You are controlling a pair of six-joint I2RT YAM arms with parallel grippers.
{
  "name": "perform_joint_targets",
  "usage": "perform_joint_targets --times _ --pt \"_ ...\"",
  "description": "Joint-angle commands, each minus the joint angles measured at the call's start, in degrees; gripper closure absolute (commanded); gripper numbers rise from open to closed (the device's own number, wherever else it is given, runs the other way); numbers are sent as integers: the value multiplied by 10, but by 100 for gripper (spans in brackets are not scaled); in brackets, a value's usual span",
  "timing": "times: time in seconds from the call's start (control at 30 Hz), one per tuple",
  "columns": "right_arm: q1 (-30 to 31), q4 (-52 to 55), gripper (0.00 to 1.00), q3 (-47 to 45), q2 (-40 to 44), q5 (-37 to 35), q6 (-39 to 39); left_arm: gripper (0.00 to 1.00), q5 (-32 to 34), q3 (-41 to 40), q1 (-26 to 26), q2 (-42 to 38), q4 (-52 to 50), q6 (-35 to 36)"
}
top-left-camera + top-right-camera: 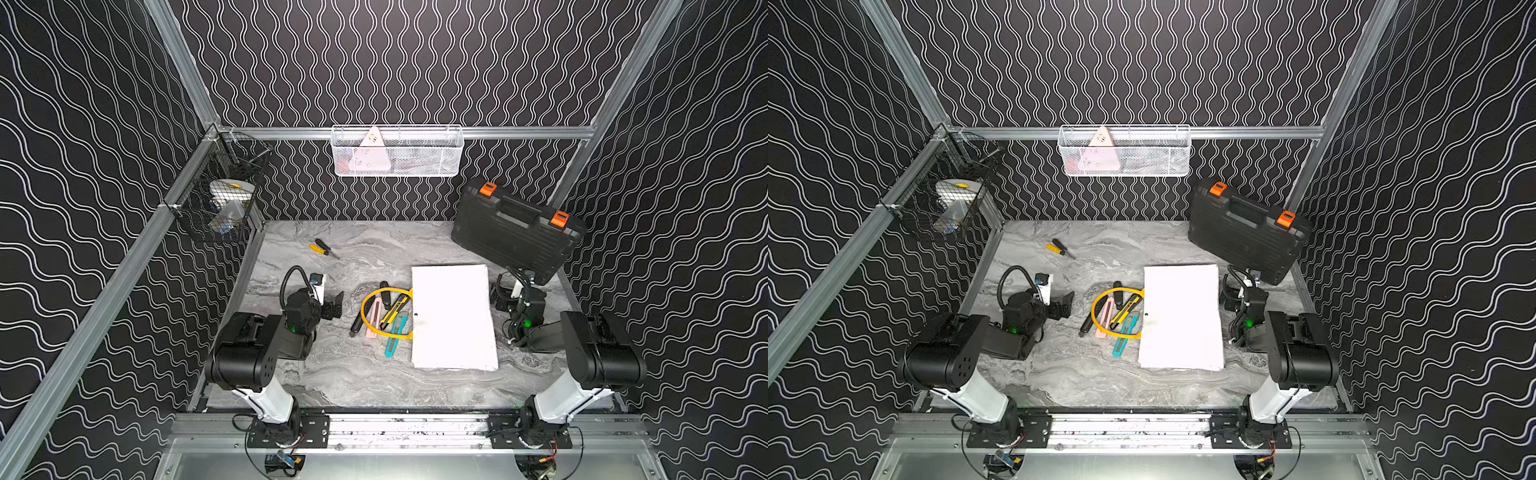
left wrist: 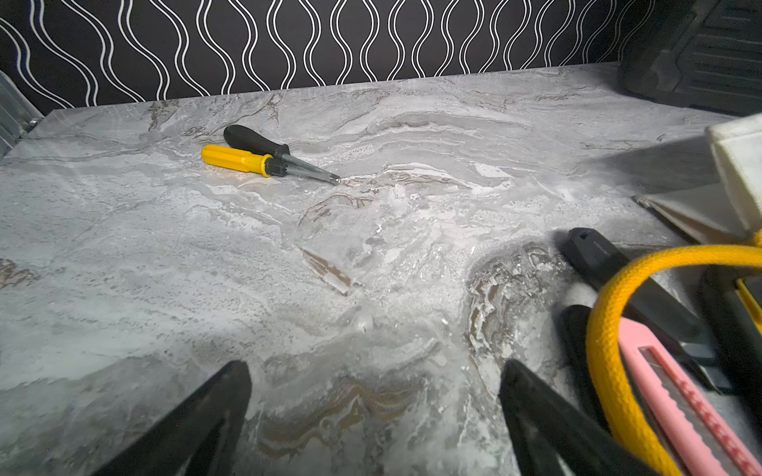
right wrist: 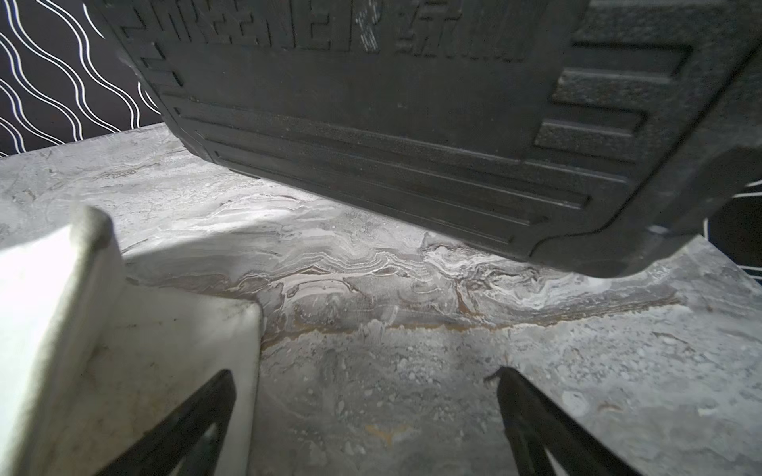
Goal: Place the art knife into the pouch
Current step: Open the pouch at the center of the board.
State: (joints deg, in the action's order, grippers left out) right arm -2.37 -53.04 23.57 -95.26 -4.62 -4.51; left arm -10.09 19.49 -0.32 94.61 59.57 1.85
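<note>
The pouch [image 1: 453,316] lies gaping open on the grey marbled table [image 1: 353,374], right of centre, plain white face up. A yellow loop handle [image 1: 363,309] spreads over the table from its left edge. Five art knives lie bunched at that loop, just left of the pouch and all outside it. A pink knife [image 1: 375,320] lies within the ring, with a yellow-and-black knife [image 1: 392,312] beside it on the right. A teal knife [image 1: 394,338] reaches out past the loop with its near end. A short black knife [image 1: 385,293] lies at the far side and a long black knife [image 1: 356,326] at the left. In the left wrist view the yellow cord crosses over the pink one and a black one. Which of these the task means I cannot tell. The left fingers [image 2: 214,412] stand wide apart and empty, low over bare table just left of the knives. The right fingers [image 3: 532,412] are likewise spread wide with nothing between them. They sit just right of the pouch's far right corner, near the black case [image 1: 511,232] that stands tilted in the far right corner. Two screwdrivers [image 1: 321,248], one yellow-handled and one black, lie together at the far left. A white wire basket [image 1: 397,151] hangs on the far wall and a black wire basket [image 1: 216,203] on the left one.
</note>
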Motion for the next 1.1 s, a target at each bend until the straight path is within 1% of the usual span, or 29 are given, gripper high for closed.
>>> perform_joint_targets --times 0.0,0.2,0.3,0.43,0.53,0.73,0.77,0.83,0.87,0.9,0.93,0.97,1.0,1.03,1.07 --pt "0 -22 0 -2 -1 3 -2 2 -6 0 2 -1 20 12" --pt "0 -17 0 1 0 4 -1 2 -7 0 1 -1 20 12" --pt "0 -16 0 0 0 3 -2 2 24 6 1 0 11 5" --pt "0 -16 0 0 0 3 -2 2 37 8 -1 0 7 3" --pt "0 -16 0 1 0 3 -3 2 72 14 -1 0 -6 -10" --pt "0 -16 0 0 0 4 -2 2 76 15 0 -1 -8 -11" --pt "0 -17 0 0 1 3 -2 2 82 13 -2 -2 -3 -11" --pt "1 -22 0 -3 9 -11 -4 2 131 1 -12 -19 7 -18" --pt "7 3 0 -2 34 -49 -9 2 151 0 -17 -45 -15 -18" --pt "19 41 0 2 68 -98 -15 2 167 9 -25 -83 -61 -15" --pt "23 86 0 9 100 -122 -16 2 181 27 -36 -117 -125 -10" --pt "27 138 0 19 137 -127 -22 2 205 58 -53 -156 -210 -20" --pt "29 186 0 30 171 -118 -34 2 238 98 -65 -187 -299 -67" --pt "31 230 0 41 201 -99 -47 2 236 135 -69 -207 -376 -100" --pt "32 279 0 56 234 -68 -68 2 205 185 -71 -226 -460 -123"
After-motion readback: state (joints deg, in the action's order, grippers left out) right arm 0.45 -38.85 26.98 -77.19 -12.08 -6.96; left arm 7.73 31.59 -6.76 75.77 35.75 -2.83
